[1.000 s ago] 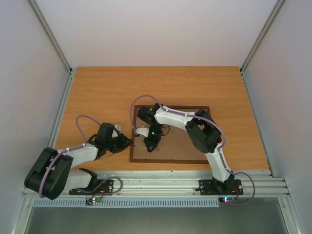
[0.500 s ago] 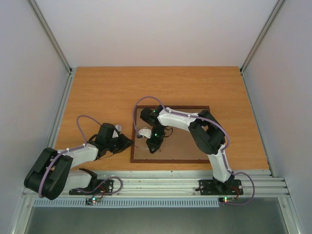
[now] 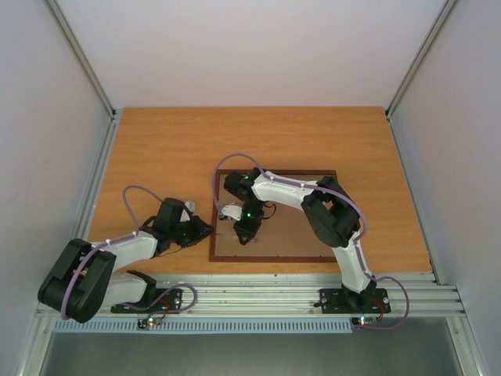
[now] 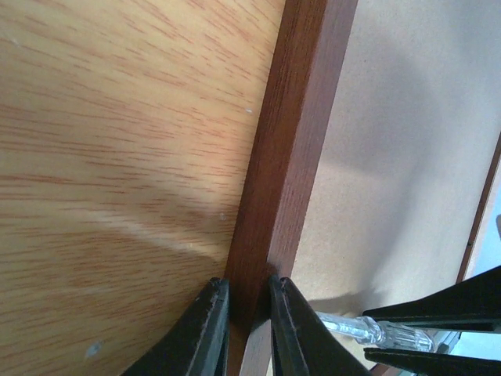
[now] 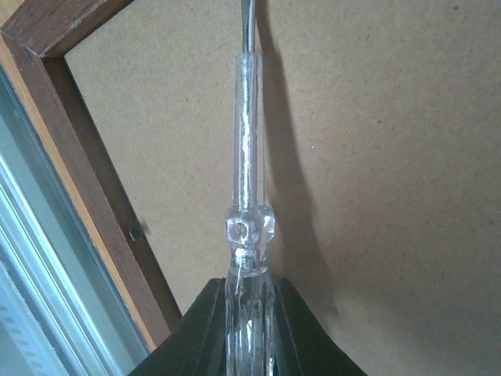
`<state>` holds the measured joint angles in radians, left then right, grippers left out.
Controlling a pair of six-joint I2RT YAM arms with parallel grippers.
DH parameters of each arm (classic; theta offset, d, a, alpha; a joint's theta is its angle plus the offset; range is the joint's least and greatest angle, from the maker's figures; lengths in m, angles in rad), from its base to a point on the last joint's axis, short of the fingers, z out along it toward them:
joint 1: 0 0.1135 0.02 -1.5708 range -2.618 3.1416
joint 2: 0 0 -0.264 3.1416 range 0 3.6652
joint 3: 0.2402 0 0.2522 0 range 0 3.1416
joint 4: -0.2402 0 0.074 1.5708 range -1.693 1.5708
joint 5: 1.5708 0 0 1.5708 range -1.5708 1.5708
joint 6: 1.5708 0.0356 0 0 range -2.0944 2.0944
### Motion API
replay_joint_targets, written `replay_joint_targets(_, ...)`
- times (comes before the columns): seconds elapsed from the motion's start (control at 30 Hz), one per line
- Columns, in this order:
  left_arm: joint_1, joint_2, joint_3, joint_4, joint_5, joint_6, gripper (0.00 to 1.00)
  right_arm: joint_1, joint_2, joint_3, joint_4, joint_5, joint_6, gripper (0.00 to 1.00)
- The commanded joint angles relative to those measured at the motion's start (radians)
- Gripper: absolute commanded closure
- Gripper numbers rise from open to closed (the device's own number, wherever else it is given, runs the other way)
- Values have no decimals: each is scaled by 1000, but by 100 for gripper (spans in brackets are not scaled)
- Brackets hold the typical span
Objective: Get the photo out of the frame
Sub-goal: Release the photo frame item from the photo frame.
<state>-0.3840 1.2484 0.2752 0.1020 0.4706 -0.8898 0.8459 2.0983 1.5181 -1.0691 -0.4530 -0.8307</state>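
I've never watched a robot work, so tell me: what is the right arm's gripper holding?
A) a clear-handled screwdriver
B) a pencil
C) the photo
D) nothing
A: in the right wrist view the right gripper is shut on a clear-handled screwdriver, which reaches out over the back of the frame.

The orange-brown wood-grain surface (image 4: 117, 157) has a smooth, faintly sheened finish with fine streaks of grain. The thin dark reddish-brown wooden frame (image 4: 290, 141) on it shows a satin grain of its own, while its flat brown hardboard back (image 5: 391, 157) is matt and finely speckled (almost like dense card). The slim transparent plastic screwdriver handle (image 5: 249, 157) is glossy and glass-clear, running into a dull grey metal shaft (image 5: 249, 23), and the left gripper (image 4: 246, 286) and right gripper (image 5: 249, 290) have smooth black plastic fingers with a soft shine.
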Motion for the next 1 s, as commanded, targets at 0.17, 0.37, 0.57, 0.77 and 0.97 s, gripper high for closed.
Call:
replay_joint_targets(0.17, -7, -17, 2, -38, 8, 6, 84, -5, 39, 45, -20, -9, -9, 99)
replay_joint_targets(0.37, -8, -15, 3, -36, 8, 6, 84, -4, 38, 34, -31, -7, -16, 99)
replay_joint_targets(0.57, -7, -22, 2, -40, 7, 5, 84, -5, 24, 4, -39, 3, -19, 99)
replay_joint_targets(0.77, -8, -23, 1, -39, 6, 6, 84, -5, 14, -3, -42, -10, -20, 99)
replay_joint_targets(0.97, -8, -33, 1, -45, 5, 6, 84, -4, 16, -3, -53, -28, -28, 99)
